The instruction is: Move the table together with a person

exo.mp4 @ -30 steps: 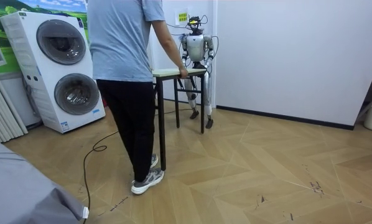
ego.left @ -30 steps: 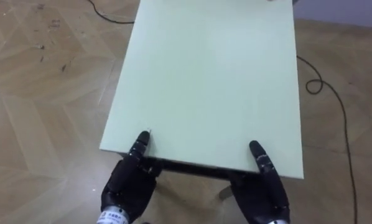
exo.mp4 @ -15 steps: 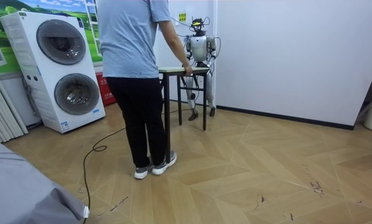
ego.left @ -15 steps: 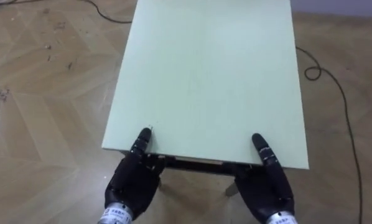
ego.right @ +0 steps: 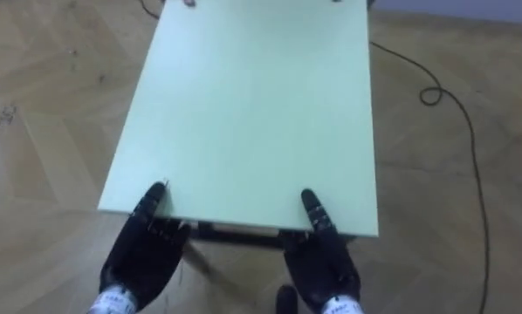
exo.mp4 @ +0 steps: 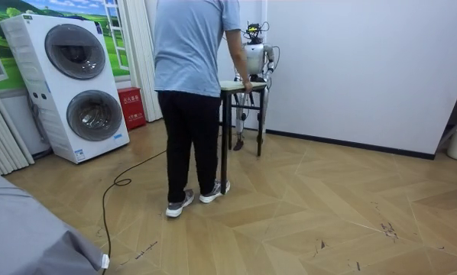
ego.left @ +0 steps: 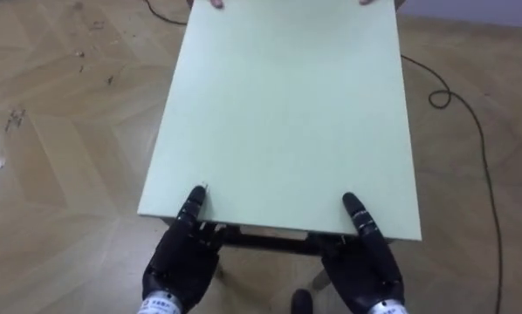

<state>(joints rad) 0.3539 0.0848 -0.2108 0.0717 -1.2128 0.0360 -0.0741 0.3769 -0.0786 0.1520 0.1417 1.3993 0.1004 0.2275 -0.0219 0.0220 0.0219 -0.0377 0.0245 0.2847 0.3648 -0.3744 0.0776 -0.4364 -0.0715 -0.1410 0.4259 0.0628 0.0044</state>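
While the person [exo.mp4: 192, 84] is gripping the far short end, the robot's left hand [ego.left: 181, 257] and right hand [ego.left: 363, 262] are clamping the near end of the table [ego.left: 283, 113] (thumbs on top, fingers tucked beneath). Its long axis is running straight ahead between them, equally near both.

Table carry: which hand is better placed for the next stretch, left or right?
Left, by a hair. Left hand and right hand both pinch the table at its near edge, thumbs on top; the left sits slightly closer to its corner, so probably a bit more steering leverage.
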